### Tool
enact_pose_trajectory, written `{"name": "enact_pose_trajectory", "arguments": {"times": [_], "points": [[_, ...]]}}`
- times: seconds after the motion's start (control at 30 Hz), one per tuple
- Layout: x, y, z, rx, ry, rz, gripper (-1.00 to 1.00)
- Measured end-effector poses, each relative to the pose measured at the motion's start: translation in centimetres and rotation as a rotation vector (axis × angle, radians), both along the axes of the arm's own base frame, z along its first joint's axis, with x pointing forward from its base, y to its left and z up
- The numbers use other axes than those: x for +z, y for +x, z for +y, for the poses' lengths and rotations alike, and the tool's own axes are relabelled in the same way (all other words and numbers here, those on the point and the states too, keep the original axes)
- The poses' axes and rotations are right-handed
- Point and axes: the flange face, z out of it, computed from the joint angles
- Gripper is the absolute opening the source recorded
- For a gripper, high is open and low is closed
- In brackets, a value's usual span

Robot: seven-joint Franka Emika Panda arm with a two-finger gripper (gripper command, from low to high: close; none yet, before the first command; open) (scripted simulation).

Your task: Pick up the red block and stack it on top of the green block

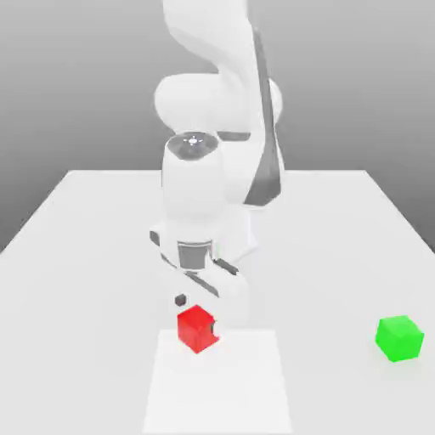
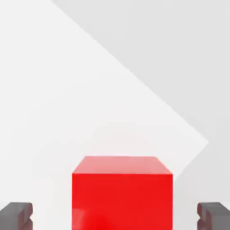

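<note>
End effector (image 1: 197,314) wide open and holding nothing, it hangs low over the tabletop (image 1: 76,340) with the red block (image 1: 198,329) between its two fingers. In the hand view, the grey fingertips (image 2: 18,216) stand on opposite sides of the block, and a pale gap separates each of them from the red faces, so neither touches it. The block's near face is bright red, and its other visible face is a softer, paler red.

In the exterior view, the red block sits just below the hand, beside the far edge of a white square patch (image 1: 217,382) and partly overlapping that edge in the picture. One dark fingertip shows just off the block toward the exterior view's left, and another is partly visible at its side toward the exterior view's right. The block is turned at an angle to the camera, with one corner edge facing forward.

The green block (image 1: 399,338) rests on the tabletop well apart from the red one, over toward the exterior view's right, outside the white patch. Its top face is uncovered, and the two blocks are not stacked. The white arm (image 1: 194,187) reaches forward and down from behind, its dark-trimmed wrist above the red block
</note>
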Motion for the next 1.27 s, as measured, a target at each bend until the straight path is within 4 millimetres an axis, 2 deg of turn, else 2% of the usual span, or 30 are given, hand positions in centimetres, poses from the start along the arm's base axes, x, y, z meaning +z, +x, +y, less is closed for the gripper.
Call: {"name": "enact_pose_trajectory", "arguments": {"times": [0.23,0.5,0.53,0.6,0.67,0.77,0.87,0.97,1.03,1.13,1.17,1.27], "points": [[-0.2,0.0,0.0,0.000,0.000,-0.001,-1.00],[5.5,0.0,0.0,0.000,-0.002,-0.001,-1.00],[6.0,0.5,0.9,0.038,-0.005,-0.001,-1.00],[6.7,2.0,4.0,0.153,-0.015,-0.001,-1.00],[7.3,3.4,8.1,0.293,-0.023,-0.002,-1.00],[8.0,4.0,16.5,0.546,-0.027,-0.004,-1.00],[8.8,3.2,24.3,0.766,-0.022,-0.004,-1.00],[9.6,0.7,32.1,0.982,-0.007,-0.002,-1.00],[8.2,0.7,33.2,1.010,-0.003,-0.001,-1.00],[4.8,0.8,33.4,1.014,-0.002,-0.001,-1.00],[3.8,0.7,33.4,1.015,-0.001,-0.001,1.00],[3.8,0.7,33.4,1.015,-0.001,-0.001,1.00]]}}
